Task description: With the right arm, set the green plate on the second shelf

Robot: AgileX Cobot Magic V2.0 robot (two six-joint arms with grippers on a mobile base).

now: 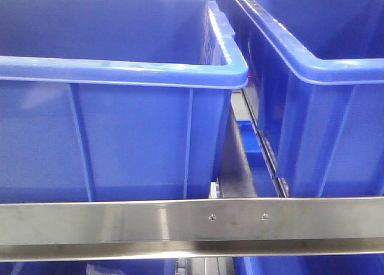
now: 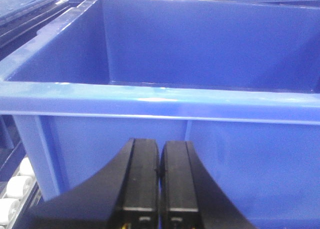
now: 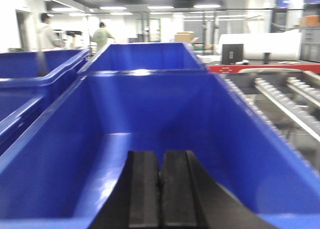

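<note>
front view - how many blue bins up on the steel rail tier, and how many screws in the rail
blue bins: 2, the left bin and the right bin
screws in the front rail: 2, the left screw and the right screw
total: 4

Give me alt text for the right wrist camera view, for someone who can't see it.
The right tool, its black fingers pressed together and holding nothing, points over the near rim into an empty blue bin. More blue bins sit behind and to the left, roller tracks run on the right, and two people stand far back. No plate is visible.
</note>
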